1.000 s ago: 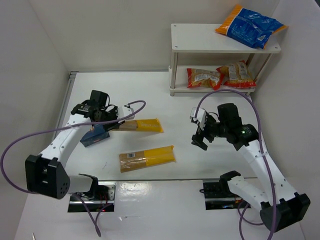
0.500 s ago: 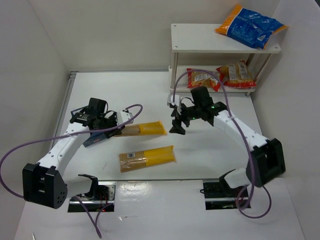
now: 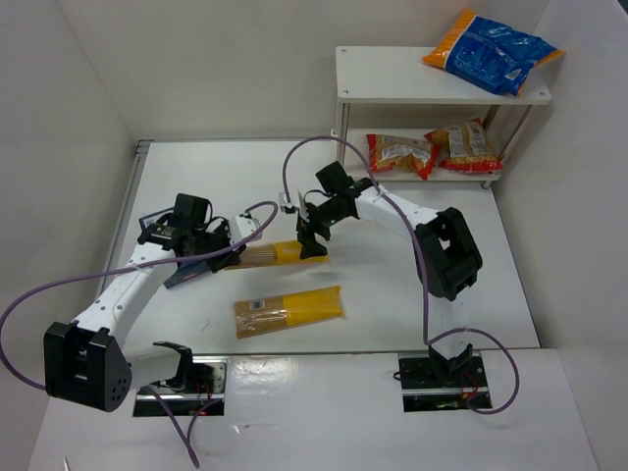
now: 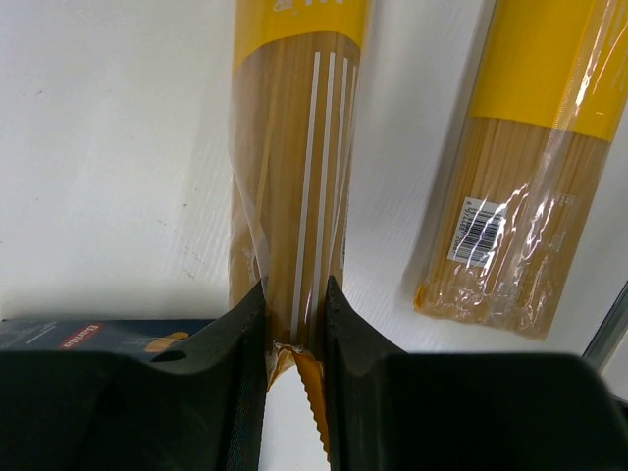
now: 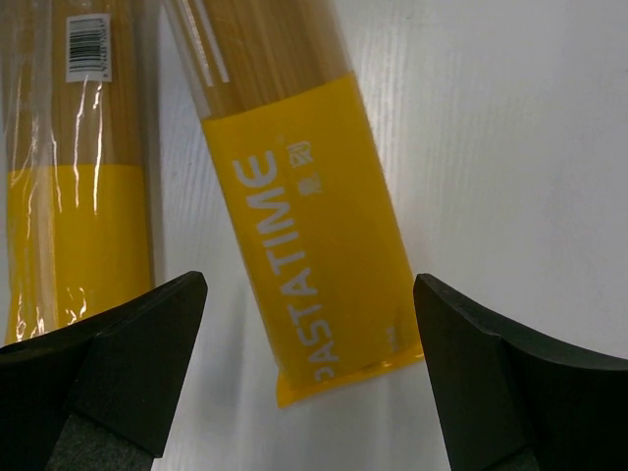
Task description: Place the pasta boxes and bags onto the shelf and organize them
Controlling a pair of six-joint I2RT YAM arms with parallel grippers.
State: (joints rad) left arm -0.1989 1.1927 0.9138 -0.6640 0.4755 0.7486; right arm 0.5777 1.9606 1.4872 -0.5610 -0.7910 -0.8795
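Spaghetti comes as two packets: the farther spaghetti packet has its clear end clamped between the fingers of the left pincer, and its yellow end lies under the right pincer, whose jaws stand wide apart, one on each side of it. The nearer spaghetti packet lies on the surface just beside both pincers on the arm-base side, and one dark-blue carton sits just beside the left pincer. Well beyond the right pincer stands the shelf, with two small red-and-yellow bags on its lower board and one large blue-and-orange bag on top.
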